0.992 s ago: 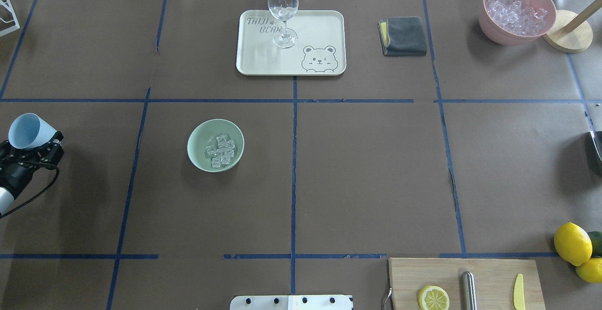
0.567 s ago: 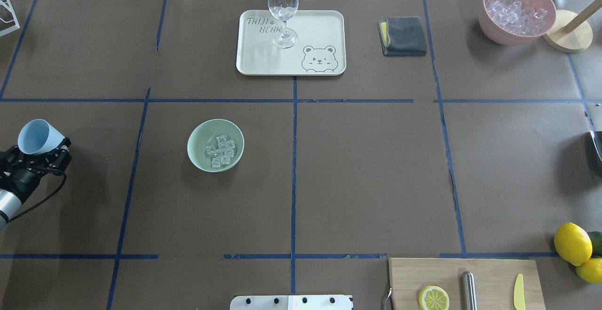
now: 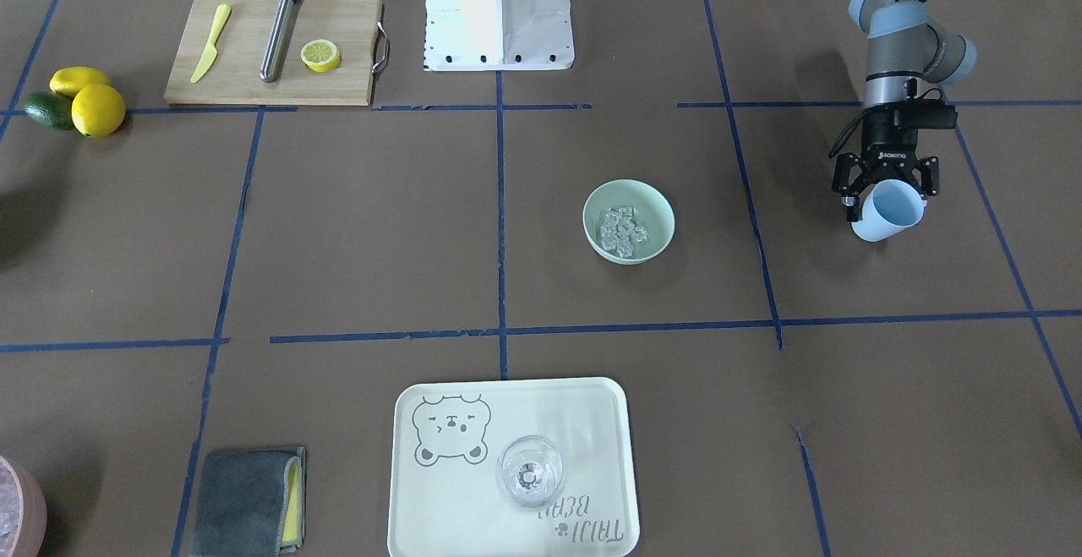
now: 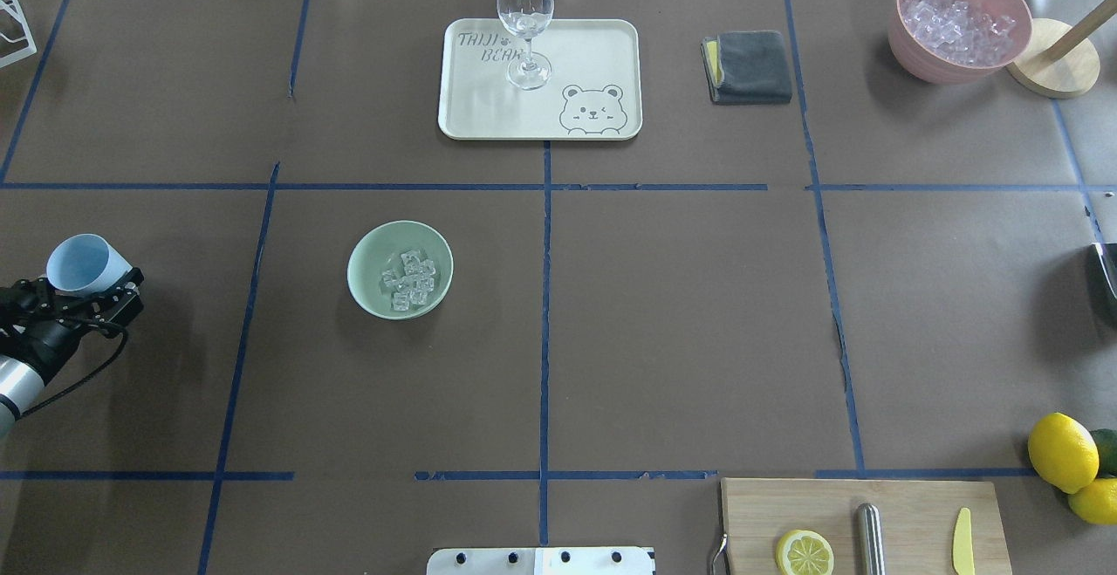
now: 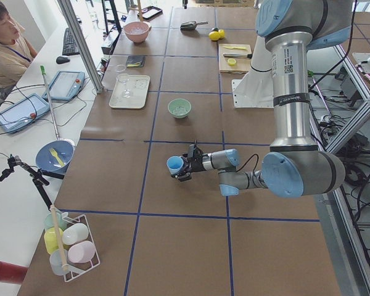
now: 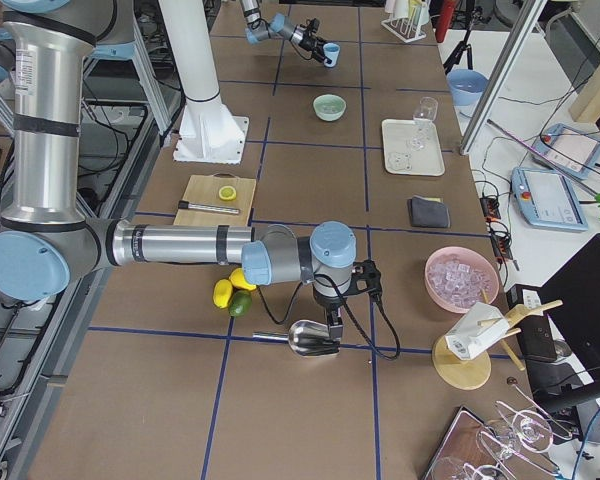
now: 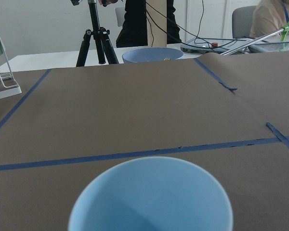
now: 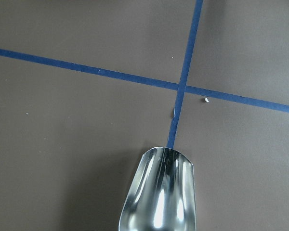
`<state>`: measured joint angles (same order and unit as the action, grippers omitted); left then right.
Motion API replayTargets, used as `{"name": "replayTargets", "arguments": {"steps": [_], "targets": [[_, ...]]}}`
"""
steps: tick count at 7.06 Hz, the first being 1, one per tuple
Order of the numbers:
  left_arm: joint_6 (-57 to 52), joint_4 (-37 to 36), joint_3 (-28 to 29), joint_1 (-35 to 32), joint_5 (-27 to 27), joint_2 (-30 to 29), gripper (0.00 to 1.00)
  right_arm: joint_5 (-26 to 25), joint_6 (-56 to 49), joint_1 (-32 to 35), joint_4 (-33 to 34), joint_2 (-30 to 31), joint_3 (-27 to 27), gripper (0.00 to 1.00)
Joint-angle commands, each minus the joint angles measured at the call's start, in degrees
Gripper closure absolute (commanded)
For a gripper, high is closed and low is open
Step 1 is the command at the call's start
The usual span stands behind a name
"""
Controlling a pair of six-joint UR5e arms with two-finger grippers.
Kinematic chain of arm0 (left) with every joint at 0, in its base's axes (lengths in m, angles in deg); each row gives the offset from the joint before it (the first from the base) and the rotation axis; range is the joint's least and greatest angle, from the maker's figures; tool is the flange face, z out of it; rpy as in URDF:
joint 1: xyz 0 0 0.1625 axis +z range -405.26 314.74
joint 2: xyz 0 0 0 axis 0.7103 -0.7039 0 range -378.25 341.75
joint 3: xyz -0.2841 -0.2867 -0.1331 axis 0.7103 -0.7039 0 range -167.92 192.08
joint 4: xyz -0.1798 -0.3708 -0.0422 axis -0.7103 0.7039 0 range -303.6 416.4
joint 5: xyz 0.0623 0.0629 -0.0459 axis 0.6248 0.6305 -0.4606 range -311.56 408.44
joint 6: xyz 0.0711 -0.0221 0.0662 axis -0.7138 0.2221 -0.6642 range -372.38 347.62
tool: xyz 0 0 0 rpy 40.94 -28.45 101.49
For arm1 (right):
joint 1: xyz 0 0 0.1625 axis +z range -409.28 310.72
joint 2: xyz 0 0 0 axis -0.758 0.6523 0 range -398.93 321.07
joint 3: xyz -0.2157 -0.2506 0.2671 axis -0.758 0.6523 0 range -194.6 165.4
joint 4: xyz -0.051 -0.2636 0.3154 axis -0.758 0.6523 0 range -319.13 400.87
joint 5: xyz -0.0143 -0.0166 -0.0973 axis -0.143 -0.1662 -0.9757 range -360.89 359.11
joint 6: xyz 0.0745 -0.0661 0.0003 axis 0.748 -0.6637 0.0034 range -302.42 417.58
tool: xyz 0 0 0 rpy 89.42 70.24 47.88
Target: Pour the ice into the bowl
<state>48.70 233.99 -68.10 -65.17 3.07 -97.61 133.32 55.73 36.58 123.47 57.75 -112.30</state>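
Ice (image 4: 408, 279) sits in bowl (image 4: 366, 252); left end effector (image 4: 87, 285), opening around upright empty cup (image 4: 83, 263), should back away from it.

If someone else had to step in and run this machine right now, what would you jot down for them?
Left pincer: opening around the light blue cup, standing upright off to the side, well away from the bowl; the cup looks empty.
Right pincer: above a metal scoop near the lemons; grip not clearly seen.
Ice: cubes lie in the green bowl, so the pour looks done.
Left: back away from the cup.
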Motion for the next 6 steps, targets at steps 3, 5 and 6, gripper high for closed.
{"name": "replayTargets", "arguments": {"steps": [3,5,6], "targets": [[-4.02,1.17,-2.0,-0.3,-0.59,0.78,0.0,0.0,0.0,0.0,-0.07,-0.09,-0.04,0.0],[-5.26,2.23,-2.62,-0.74,-3.4,1.56,0.0,0.0,0.0,0.0,-0.07,0.0,-0.04,0.0],[-6.23,2.23,-3.84,-0.92,-4.1,2.09,0.0,0.0,0.0,0.0,-0.07,-0.09,-0.04,0.0]]}}
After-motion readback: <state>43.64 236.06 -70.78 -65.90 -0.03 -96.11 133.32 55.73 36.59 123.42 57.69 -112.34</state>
